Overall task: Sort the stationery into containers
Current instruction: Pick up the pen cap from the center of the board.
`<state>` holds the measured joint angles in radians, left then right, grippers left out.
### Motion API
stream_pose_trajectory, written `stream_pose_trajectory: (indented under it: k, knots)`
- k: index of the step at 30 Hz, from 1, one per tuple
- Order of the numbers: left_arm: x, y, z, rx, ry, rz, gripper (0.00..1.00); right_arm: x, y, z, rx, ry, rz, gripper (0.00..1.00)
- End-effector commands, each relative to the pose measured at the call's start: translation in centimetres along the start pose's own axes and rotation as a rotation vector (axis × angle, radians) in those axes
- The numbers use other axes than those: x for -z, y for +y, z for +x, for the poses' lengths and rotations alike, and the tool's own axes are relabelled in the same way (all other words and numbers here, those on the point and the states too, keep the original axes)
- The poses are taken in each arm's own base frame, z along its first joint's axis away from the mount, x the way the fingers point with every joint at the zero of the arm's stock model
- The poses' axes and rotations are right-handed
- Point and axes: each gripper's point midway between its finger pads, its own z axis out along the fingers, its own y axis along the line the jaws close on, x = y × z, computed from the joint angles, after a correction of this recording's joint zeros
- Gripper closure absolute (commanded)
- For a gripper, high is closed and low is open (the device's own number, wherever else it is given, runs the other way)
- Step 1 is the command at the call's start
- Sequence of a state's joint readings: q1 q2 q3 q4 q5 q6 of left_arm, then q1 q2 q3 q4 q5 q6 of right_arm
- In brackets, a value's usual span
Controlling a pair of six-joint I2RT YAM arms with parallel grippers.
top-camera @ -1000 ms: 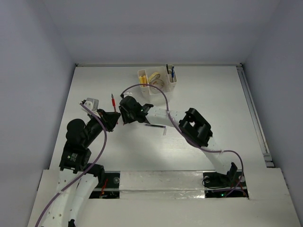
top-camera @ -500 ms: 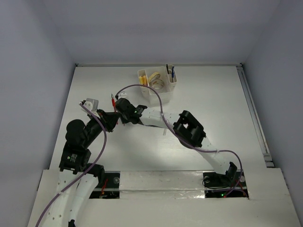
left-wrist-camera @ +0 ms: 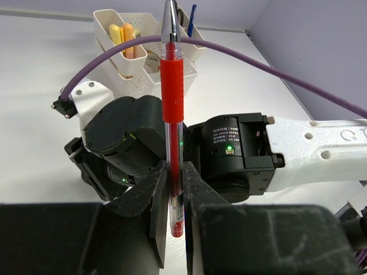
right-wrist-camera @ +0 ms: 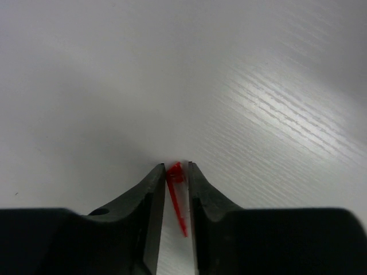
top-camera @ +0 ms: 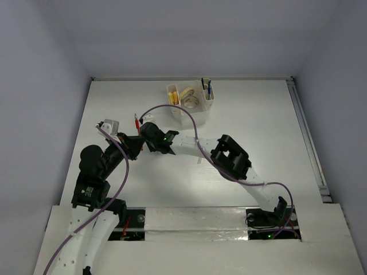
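Kept right end effector (right-wrist-camera: pixel 176 172) in place since second ago, beside left end effector (left-wrist-camera: pixel 175 172). Narrowed right jaws around small red cap on table; saw red cap between right fingertips. Kept left jaws clamped on lower barrel, tip pointed toward far side. Held pen well short of white organizer (top-camera: pixel 192 116). Noted yellow sticks (top-camera: pixel 173 97) in left compartment, tape roll (top-camera: pixel 190 100) in middle, blue pen (top-camera: pixel 210 89) in right.
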<state>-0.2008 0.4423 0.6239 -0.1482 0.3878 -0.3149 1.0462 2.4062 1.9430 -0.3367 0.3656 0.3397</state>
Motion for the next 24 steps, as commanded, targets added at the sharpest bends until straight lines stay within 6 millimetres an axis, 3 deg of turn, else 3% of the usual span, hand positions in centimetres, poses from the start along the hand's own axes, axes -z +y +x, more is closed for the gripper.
stream_pose_trajectory:
  k: [1,3,6,10,12,15,19,23,24]
  knots:
    - [0.3,-0.8,-1.9,-0.031,-0.060,0.022,1.00,0.8,-0.3,2.5,0.051,0.077,0.019,0.74]
    - [0.3,-0.8,-1.9,-0.031,-0.060,0.022,1.00,0.7,-0.3,2.7,0.053,0.080,0.017,0.81]
    - [0.2,-0.7,-1.9,-0.032,-0.059,0.020,1.00,0.6,-0.4,2.7,0.057,0.083,0.023,0.82]
    - [0.2,-0.7,-1.8,-0.031,-0.056,0.021,1.00,0.9,-0.7,2.8,0.078,0.091,0.032,0.67]
    - [0.1,-0.7,-1.8,-0.030,-0.055,0.020,1.00,1.1,-1.0,2.9,0.099,0.099,0.039,0.67]
    - [0.1,-0.7,-1.8,-0.030,-0.055,0.020,1.00,1.1,-1.1,3.5,0.118,0.124,0.034,0.74]
    - [0.1,-0.7,-1.8,-0.029,-0.055,0.020,1.00,1.2,-1.3,3.8,0.130,0.135,0.038,1.00]
    - [0.1,-0.6,-1.7,-0.028,-0.052,0.019,1.00,1.8,-1.3,3.0,0.081,0.099,0.004,1.00]
    - [0.0,-0.6,-1.7,-0.027,-0.050,0.019,1.00,3.3,-1.0,1.1,0.042,0.051,-0.023,1.00]
